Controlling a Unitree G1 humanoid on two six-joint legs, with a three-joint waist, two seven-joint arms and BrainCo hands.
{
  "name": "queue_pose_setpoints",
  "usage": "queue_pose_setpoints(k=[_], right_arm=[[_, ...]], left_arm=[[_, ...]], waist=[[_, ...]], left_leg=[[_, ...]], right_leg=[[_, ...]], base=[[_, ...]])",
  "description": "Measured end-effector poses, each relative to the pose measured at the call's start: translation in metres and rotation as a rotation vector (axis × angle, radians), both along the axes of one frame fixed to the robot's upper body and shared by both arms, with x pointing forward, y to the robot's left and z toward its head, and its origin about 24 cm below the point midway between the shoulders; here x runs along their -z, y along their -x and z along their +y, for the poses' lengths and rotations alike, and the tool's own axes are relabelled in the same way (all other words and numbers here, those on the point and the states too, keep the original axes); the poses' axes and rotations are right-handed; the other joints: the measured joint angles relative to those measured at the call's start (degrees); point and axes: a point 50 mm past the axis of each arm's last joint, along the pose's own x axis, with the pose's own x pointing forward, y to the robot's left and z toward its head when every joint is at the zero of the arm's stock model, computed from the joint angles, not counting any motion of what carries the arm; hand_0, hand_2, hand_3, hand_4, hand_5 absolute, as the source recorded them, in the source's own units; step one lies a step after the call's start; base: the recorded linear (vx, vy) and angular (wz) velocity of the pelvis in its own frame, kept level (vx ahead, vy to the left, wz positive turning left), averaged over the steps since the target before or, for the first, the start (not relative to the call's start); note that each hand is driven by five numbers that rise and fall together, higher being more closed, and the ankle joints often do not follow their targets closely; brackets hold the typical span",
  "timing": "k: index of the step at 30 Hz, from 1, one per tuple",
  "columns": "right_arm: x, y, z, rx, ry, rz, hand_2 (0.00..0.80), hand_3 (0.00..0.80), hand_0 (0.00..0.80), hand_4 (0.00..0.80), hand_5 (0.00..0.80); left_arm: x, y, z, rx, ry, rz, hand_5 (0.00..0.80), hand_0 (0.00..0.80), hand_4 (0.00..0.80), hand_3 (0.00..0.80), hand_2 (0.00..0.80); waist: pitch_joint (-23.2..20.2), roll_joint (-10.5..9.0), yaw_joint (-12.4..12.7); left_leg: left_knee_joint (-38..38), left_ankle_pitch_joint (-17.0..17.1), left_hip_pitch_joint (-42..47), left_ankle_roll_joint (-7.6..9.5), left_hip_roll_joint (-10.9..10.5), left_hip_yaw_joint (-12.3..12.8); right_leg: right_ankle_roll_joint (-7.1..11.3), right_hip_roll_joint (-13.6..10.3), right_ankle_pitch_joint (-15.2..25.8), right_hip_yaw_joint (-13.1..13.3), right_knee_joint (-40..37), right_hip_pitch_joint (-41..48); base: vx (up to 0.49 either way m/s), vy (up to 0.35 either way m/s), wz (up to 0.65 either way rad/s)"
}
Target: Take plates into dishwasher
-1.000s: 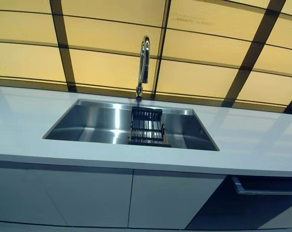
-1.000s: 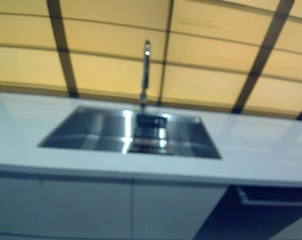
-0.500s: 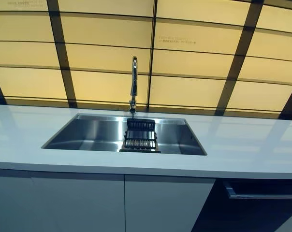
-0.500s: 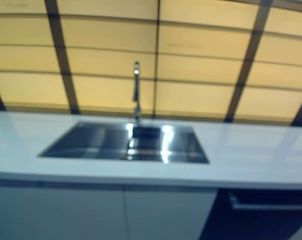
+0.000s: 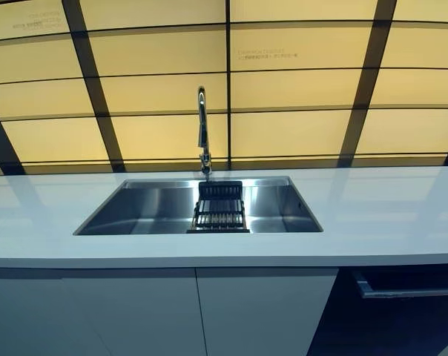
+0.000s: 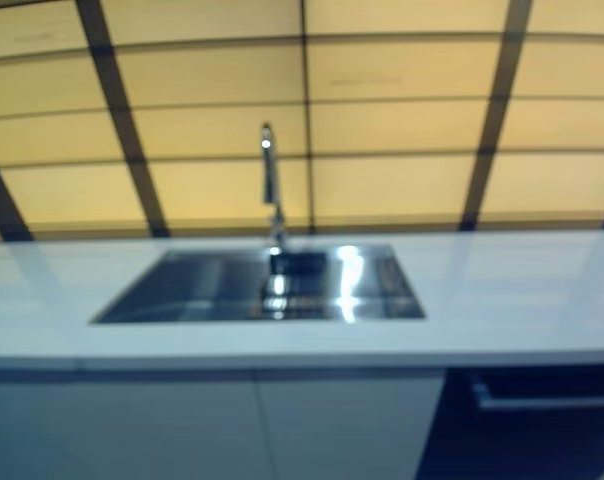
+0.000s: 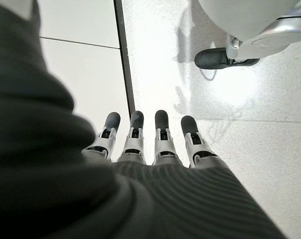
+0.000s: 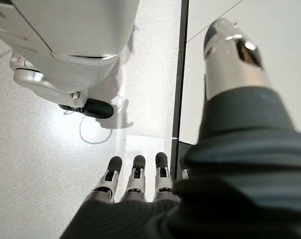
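Note:
A steel sink (image 5: 150,208) is set in a white counter (image 5: 387,215), with a tall tap (image 5: 202,130) behind it. A dark dish rack (image 5: 219,208) sits in the sink; I see no plates in any view. A dark, closed dishwasher front with a handle bar (image 5: 406,291) is under the counter at the lower right. My left hand (image 7: 148,144) and right hand (image 8: 135,181) show only in their wrist views. Both hang over the floor with fingers straight and hold nothing.
White cabinet doors (image 5: 135,311) run under the counter. A wall of yellow panels with dark strips (image 5: 283,89) rises behind the sink. The floor (image 7: 270,139) is pale speckled tile.
The whole picture has shifted and levelled, so the camera has moved. The sink, rack and counter stand as before.

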Motion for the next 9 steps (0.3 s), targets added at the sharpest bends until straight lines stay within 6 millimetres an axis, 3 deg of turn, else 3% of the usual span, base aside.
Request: queue_pose_setpoints(k=[9], right_arm=[[-0.0001,-0.0009,0.0007,-0.002,-0.001,-0.006,0.000,0.000,0.000,0.000,0.000]], left_arm=[[-0.0004,-0.0012,-0.0006,0.003,0.002,-0.015,0.000,0.000,0.000,0.000,0.000]], waist=[[0.4,0.10,0.0]], left_leg=[[-0.5,0.0,0.7,-0.04,0.0,0.2]], right_leg=[[0.04,0.0,-0.1,0.2,0.0,0.4]], base=[[0.000,0.000,0.00]])
